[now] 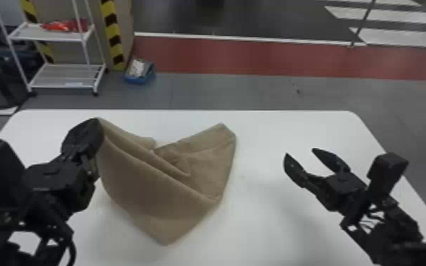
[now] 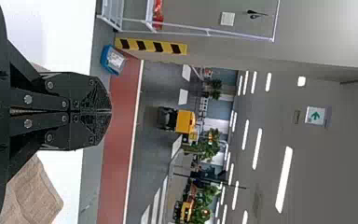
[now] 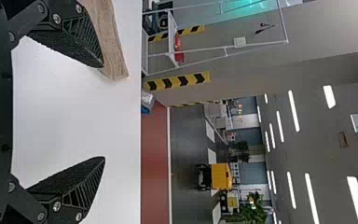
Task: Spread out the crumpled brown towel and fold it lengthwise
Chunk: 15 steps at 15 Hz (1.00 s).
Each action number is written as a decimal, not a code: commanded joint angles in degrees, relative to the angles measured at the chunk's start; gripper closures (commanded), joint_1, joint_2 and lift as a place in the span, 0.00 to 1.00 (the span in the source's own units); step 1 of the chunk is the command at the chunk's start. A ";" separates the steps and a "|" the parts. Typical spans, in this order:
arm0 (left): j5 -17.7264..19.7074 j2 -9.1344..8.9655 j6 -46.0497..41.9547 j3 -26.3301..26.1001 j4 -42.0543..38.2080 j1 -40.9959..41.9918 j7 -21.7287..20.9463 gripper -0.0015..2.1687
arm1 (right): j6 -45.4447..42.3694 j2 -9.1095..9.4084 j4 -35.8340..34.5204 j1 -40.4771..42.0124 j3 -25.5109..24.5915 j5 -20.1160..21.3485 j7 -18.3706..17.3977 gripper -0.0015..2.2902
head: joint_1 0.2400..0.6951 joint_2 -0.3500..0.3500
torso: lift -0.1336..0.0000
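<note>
My left gripper (image 1: 97, 123) is shut on an upper-left corner of the brown towel (image 1: 152, 191), holding that side raised so the cloth hangs in loose folds down to the table. The towel's right part lies bunched on the tabletop, one corner pointing to the front. In the left wrist view the fingers of the left gripper (image 2: 111, 111) are pressed together, with part of the towel (image 2: 35, 196) beside them. My right gripper (image 1: 299, 152) stands open to the right of the towel, apart from it. In the right wrist view, the right gripper (image 3: 103, 112) has its fingers wide apart, the towel (image 3: 109, 42) beyond one finger.
The white table (image 1: 258, 226) has a rounded far right corner, and its surface continues between the towel and my right gripper. Behind it on the floor stand a white shelf rack (image 1: 67, 76) and a blue box (image 1: 139, 72).
</note>
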 commanded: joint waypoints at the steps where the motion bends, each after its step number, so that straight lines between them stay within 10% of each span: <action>1: 0.44 0.16 -0.34 0.05 -1.01 0.01 -0.07 0.80 | 3.87 -0.12 0.89 -5.41 3.47 1.93 0.00 0.09 | 1.00 0.39 | 0.07; 15: -1.76 0.77 0.01 -2.76 1.98 -1.14 -0.33 0.80 | 16.70 1.37 35.17 -41.26 19.47 4.75 -2.54 0.13 | 0.95 0.53 | 0.07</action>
